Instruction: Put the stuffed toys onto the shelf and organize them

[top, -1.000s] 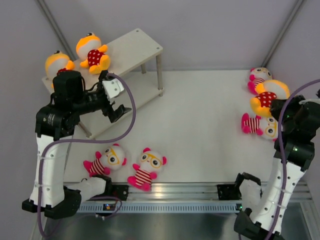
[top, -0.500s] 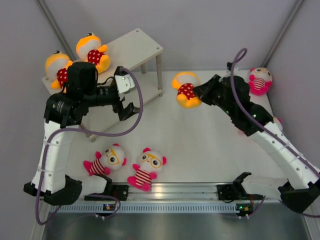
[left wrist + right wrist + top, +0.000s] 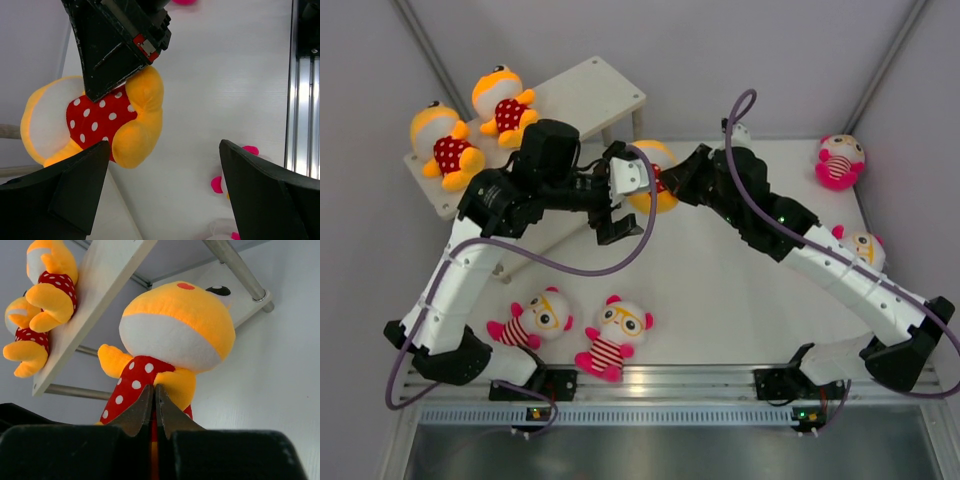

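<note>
Your right fingers (image 3: 134,416) are clenched on the red dotted shirt of an orange-yellow toy (image 3: 655,152). They hold it at 12 o'clock on the table (image 3: 720,280), just off the 3 o'clock end of the shelf (image 3: 585,95), while your left fingers (image 3: 75,190) are spread wide and empty close beside that toy, on its 7 o'clock side. Two more orange-yellow toys (image 3: 445,145) sit on the shelf's top board at 10 o'clock, two striped toys (image 3: 535,320) lie at 7 o'clock, and two other striped toys (image 3: 840,160) lie between 2 and 3 o'clock.
</note>
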